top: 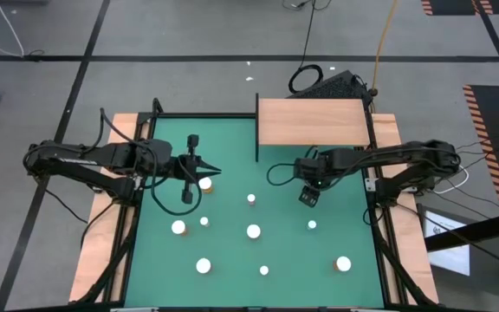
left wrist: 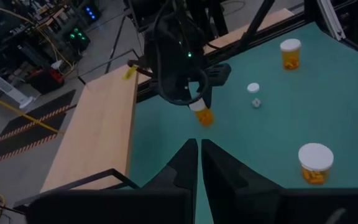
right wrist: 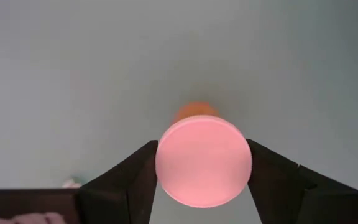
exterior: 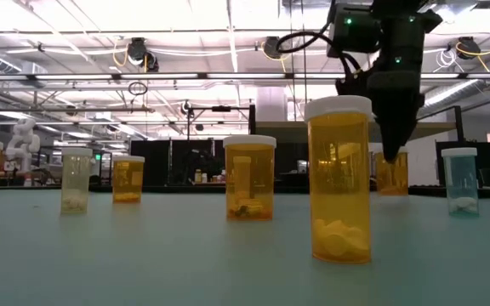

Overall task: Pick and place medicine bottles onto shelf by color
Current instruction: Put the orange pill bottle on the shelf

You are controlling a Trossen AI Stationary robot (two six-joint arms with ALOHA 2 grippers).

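My right gripper (top: pixel 308 198) points down over the green mat (top: pixel 232 251), right of its middle. It is shut on an orange medicine bottle (left wrist: pixel 204 116) with a round cap. Other white-capped medicine bottles stand upright on the mat on their bases, among them one at the centre (top: pixel 253 230) and one near the left gripper (top: pixel 206 184). The light wooden shelf (top: pixel 312 121) lies at the mat's far edge. My left gripper (top: pixel 210 170) hovers shut above the mat's left part, holding nothing. My right gripper pinches the bottle's round cap (right wrist: pixel 166 165) between its two fingers (right wrist: pixel 135 180), one on each side of the rim. The fingers come from above, pointing down. The orange body (right wrist: pixel 194 112) hangs below the cap. Whether its base rests on the mat I cannot tell.
Several bottles stand on the near half of the mat (top: pixel 178 227) (top: pixel 203 265) (top: pixel 343 263), with smaller ones between them (top: pixel 312 224). A thin black post (top: pixel 256 126) stands at the shelf's left edge. Wooden strips (top: pixel 102 234) flank the mat.
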